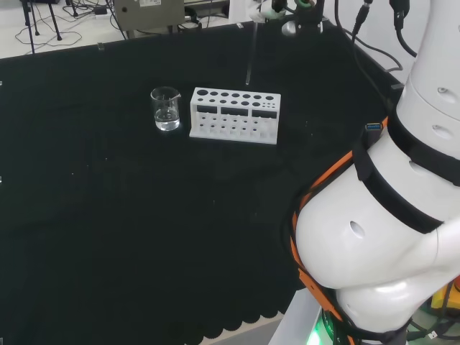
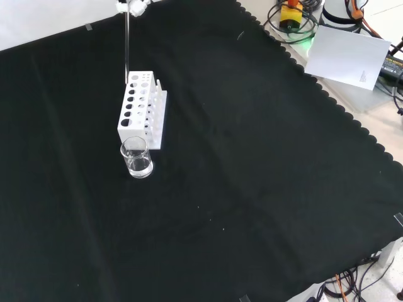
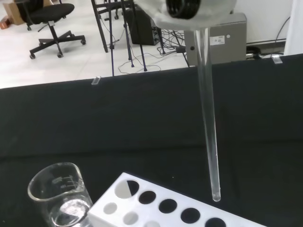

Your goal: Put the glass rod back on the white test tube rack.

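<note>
In the head view a small beaker (image 1: 165,109) with a little clear liquid stands just left of the white rack (image 1: 235,115). The glass rod (image 1: 249,61), thin, clear and round-tipped, hangs nearly upright in the air over the rack's right part. The hand (image 1: 269,8) holds its top end; whether the fingers pinch it, I cannot tell.

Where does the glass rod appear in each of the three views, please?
Head view: the glass rod hangs upright at top centre, above the far side of the white rack.
Front view: it hangs at upper left, its tip by the rack's far end.
Wrist view: it runs down right of the middle, its tip above the rack.
Shared landmark: the beaker beside the rack.
</note>
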